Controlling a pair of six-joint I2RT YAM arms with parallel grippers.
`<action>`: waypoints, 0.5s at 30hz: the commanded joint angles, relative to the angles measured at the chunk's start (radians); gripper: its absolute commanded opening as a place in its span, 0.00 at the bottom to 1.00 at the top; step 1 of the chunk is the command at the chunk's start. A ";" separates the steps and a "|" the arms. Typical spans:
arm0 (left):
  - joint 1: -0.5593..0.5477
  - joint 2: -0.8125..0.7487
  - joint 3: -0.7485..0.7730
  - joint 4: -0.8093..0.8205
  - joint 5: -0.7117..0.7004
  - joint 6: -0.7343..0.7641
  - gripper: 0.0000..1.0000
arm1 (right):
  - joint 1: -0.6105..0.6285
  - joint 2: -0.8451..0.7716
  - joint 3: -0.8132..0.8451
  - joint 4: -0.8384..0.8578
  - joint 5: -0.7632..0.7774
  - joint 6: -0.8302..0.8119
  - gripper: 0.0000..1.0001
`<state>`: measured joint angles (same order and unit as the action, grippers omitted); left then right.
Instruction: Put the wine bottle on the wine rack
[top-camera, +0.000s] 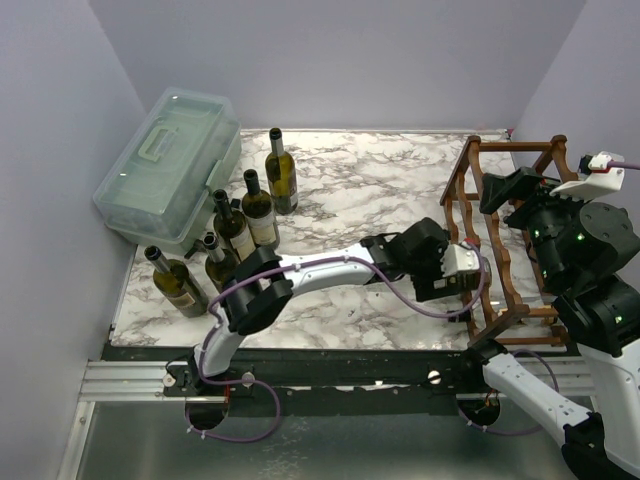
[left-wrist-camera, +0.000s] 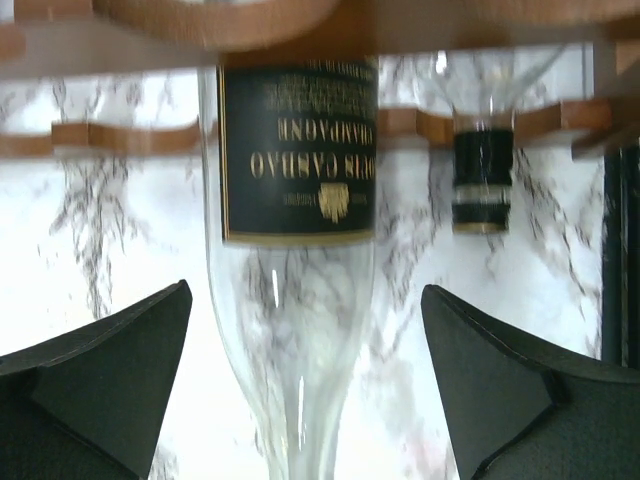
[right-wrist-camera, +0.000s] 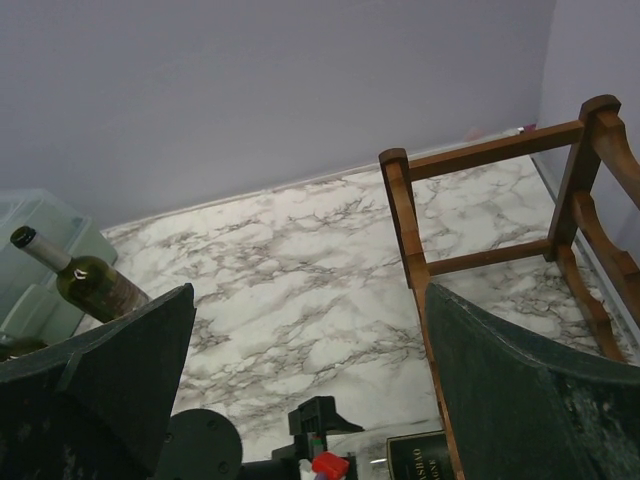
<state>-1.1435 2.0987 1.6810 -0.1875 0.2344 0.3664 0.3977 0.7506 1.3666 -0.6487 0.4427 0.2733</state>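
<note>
Clear glass wine bottle (left-wrist-camera: 295, 150) lies on the wine rack (left-wrist-camera: 130, 135) rails dead ahead of the left end effector (left-wrist-camera: 305, 295), neck pointing back between its spread jaws, neither touching it. My read: rigid, slick, breakable, looks empty so light, and it rolls unless seated in a scallop, so grab at neck or shoulder. Left arm is stretched low across the table (top-camera: 350, 190); right end effector (right-wrist-camera: 310, 290) hangs raised, spread and empty, rack's end frame ahead-right of it.
</note>
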 joint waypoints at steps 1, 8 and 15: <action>0.033 -0.176 -0.145 -0.053 -0.039 -0.032 0.99 | -0.003 -0.011 -0.006 -0.005 -0.024 0.009 1.00; 0.055 -0.277 -0.349 -0.024 -0.152 -0.048 0.94 | -0.004 -0.020 -0.014 0.002 -0.030 0.009 1.00; 0.081 -0.242 -0.455 0.149 -0.189 -0.074 0.85 | -0.004 -0.019 0.006 -0.015 -0.022 0.002 1.00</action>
<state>-1.0744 1.8259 1.2709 -0.1593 0.0910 0.3161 0.3977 0.7383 1.3636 -0.6483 0.4316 0.2733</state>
